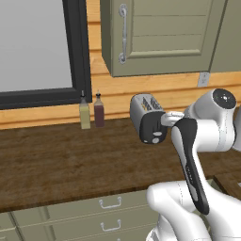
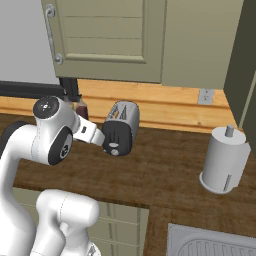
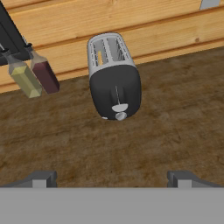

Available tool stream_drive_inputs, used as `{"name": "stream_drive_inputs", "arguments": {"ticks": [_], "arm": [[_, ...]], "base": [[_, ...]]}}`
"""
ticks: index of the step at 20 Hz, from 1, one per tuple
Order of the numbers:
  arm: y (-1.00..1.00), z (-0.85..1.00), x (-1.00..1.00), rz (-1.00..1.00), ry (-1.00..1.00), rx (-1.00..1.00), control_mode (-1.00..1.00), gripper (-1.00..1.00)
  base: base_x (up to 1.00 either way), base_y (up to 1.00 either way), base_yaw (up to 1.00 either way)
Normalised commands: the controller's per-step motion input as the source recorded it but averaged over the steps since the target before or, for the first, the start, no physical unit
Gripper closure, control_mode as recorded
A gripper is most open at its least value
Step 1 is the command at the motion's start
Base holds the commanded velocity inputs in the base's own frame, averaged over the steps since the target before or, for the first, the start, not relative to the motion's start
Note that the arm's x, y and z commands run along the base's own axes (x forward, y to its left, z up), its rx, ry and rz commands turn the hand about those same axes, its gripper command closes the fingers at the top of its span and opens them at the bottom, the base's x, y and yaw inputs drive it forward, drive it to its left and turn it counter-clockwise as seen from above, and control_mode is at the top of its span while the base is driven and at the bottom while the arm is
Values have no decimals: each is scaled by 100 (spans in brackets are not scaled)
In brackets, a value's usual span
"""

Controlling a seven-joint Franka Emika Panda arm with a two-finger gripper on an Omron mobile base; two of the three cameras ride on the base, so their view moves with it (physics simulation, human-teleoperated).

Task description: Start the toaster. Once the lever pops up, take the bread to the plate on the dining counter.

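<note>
The silver-grey toaster (image 3: 113, 74) stands on the dark wood countertop (image 3: 175, 122) near the wall, its black end panel facing me. A pale lever tab and a round knob sit low on that panel. A tan sliver of the bread (image 3: 100, 57) shows inside one top slot. My gripper (image 3: 111, 180) is open wide, hanging a short way in front of the black panel and touching nothing. In the base views the toaster (image 1: 147, 117) (image 2: 121, 127) sits just beyond my wrist. The plate and the dining counter are out of view.
Two bottles, one olive-yellow (image 1: 84, 113) and one dark red (image 1: 99, 112), stand left of the toaster by the window frame. A white paper-towel roll (image 2: 225, 159) stands to the right, with a sink (image 2: 210, 244) in front of it. Wall cabinets (image 1: 164, 37) hang overhead.
</note>
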Motion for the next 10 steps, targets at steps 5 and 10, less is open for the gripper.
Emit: {"name": "stream_drive_inputs", "arguments": {"ticks": [5,10], "arm": [[0,0,0,0,0,0,-100,-100],[0,0,0,0,0,0,-100,-100]], "base": [[0,0,0],[0,0,0]]}}
